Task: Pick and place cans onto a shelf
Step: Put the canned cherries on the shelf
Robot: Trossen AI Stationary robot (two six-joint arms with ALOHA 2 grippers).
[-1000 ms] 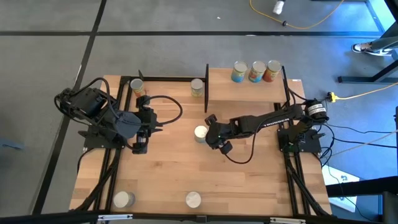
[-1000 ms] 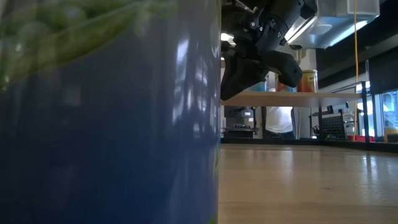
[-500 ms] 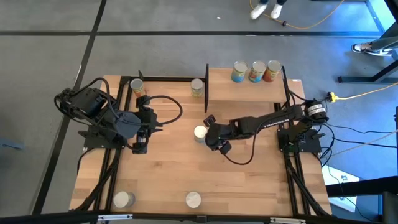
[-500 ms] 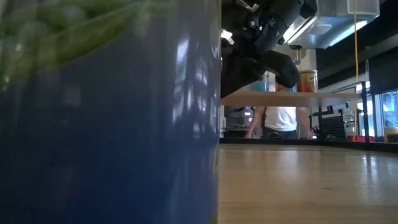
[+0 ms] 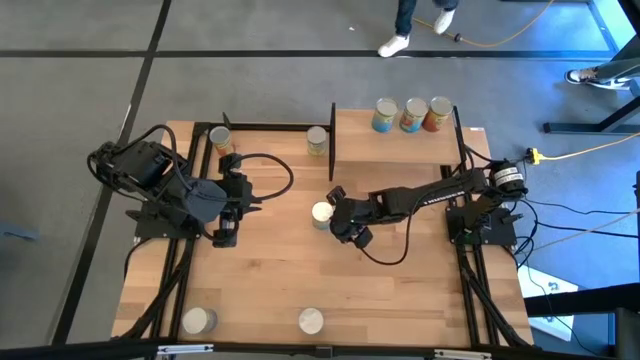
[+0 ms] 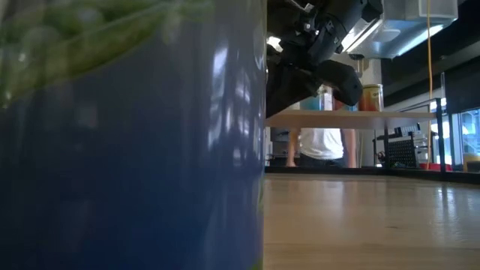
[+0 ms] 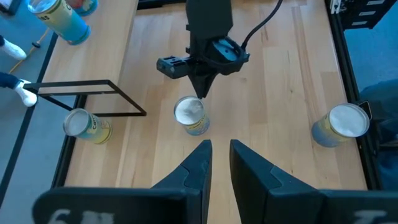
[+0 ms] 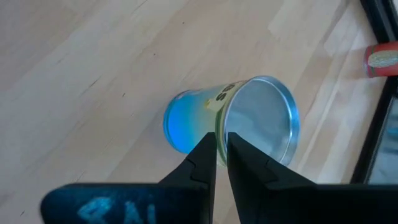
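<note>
My right gripper (image 5: 331, 213) hovers over the can (image 5: 322, 212), fingers nearly closed, gripping nothing. Shelf (image 5: 392, 146) at 1 o'clock. Left gripper (image 5: 236, 208) idles, near-closed, empty.

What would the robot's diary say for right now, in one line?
right gripper: fingers nearly closed, beside blue can | left gripper: waiting, table's left | shelf: three cans
</note>
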